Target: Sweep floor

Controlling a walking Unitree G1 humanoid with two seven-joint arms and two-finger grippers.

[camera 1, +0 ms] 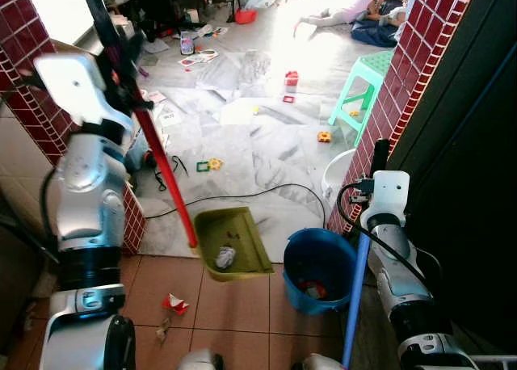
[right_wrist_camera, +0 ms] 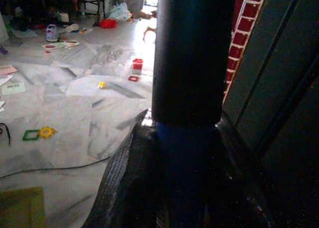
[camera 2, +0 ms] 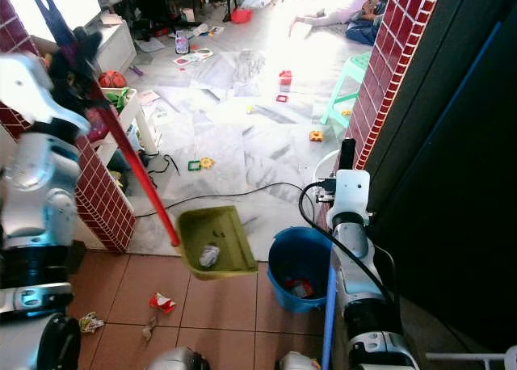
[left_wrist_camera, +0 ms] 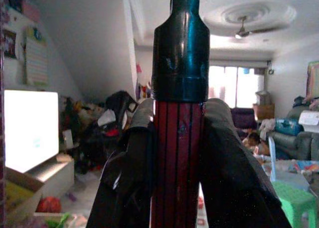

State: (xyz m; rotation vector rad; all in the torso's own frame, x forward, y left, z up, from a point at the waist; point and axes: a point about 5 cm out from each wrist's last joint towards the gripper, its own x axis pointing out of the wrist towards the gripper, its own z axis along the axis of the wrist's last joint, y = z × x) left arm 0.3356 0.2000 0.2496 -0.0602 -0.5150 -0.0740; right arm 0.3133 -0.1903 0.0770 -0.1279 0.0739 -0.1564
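Observation:
My left gripper [camera 1: 121, 59] is shut on the red handle [camera 1: 166, 172] of an olive-green dustpan [camera 1: 234, 242], held raised and tilted over the tile floor. Crumpled grey litter [camera 1: 225, 257] lies in the pan. In the left wrist view both fingers [left_wrist_camera: 124, 188] clamp the red-and-black handle [left_wrist_camera: 179, 138]. My right gripper [camera 1: 378, 156] is shut on a blue broom handle [camera 1: 356, 293] that runs down beside a blue bucket [camera 1: 319, 266]. The right wrist view has the dark handle [right_wrist_camera: 192, 63] between the fingers [right_wrist_camera: 129, 188]. Red scrap [camera 1: 174, 304] and small litter [camera 1: 162, 330] lie on the tiles.
Red brick pillars stand at left [camera 1: 32, 71] and right [camera 1: 412, 79]. A black cable [camera 1: 242, 196] crosses the marble floor, strewn with toys and papers. A green stool [camera 1: 363, 83] stands at right. People [camera 1: 371, 10] sit on the floor at the far back.

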